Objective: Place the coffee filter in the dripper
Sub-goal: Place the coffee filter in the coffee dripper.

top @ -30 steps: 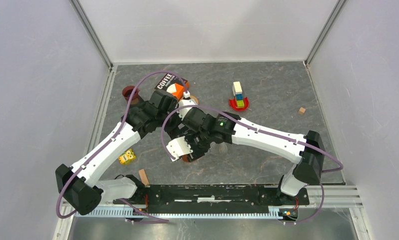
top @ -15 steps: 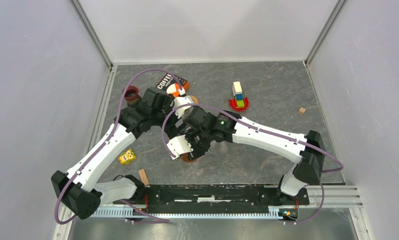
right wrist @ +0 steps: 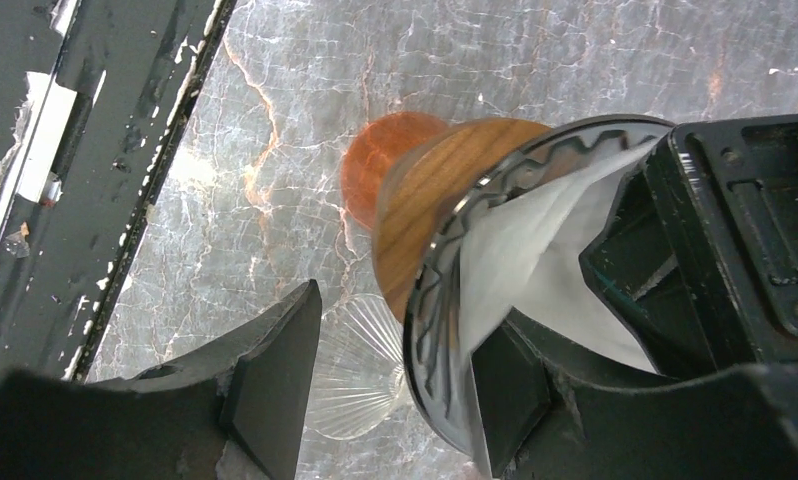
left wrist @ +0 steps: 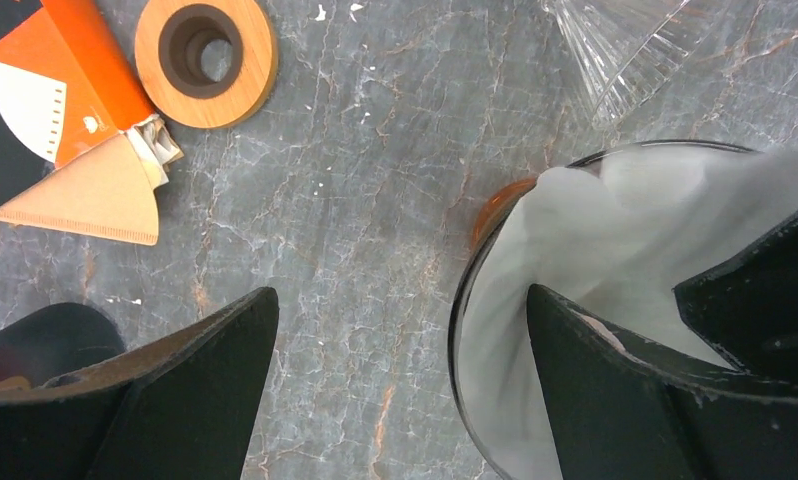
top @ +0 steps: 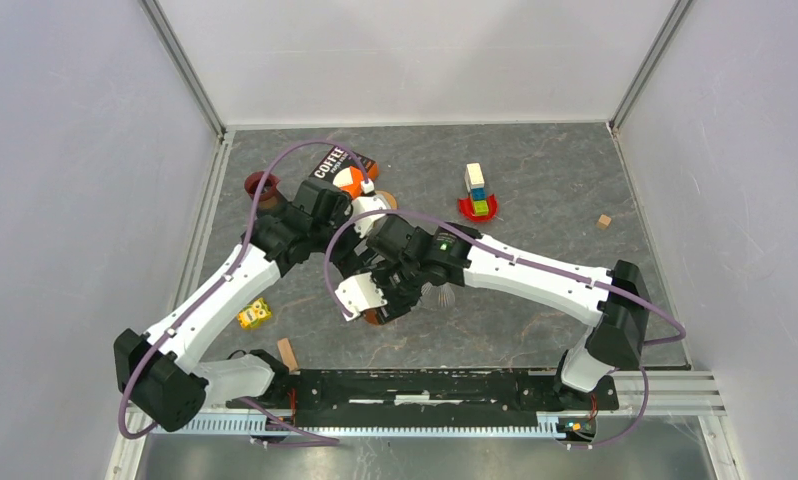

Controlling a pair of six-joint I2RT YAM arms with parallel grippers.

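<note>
White capitals spelling "COFFE" mark a black-and-orange pack [top: 333, 163] at the far side of the desk [top: 545, 210], the word's end crossed by a purple cable [top: 293, 150]. Smaller print beneath is too fine to read.

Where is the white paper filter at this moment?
The white paper filter lies inside the glass dripper, at the right of the left wrist view, just below a clear ribbed glass piece.

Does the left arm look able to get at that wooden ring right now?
Probably yes. The left gripper is open, and only bare table lies between it and the ring; it would first have to lift clear of the dripper.
</note>
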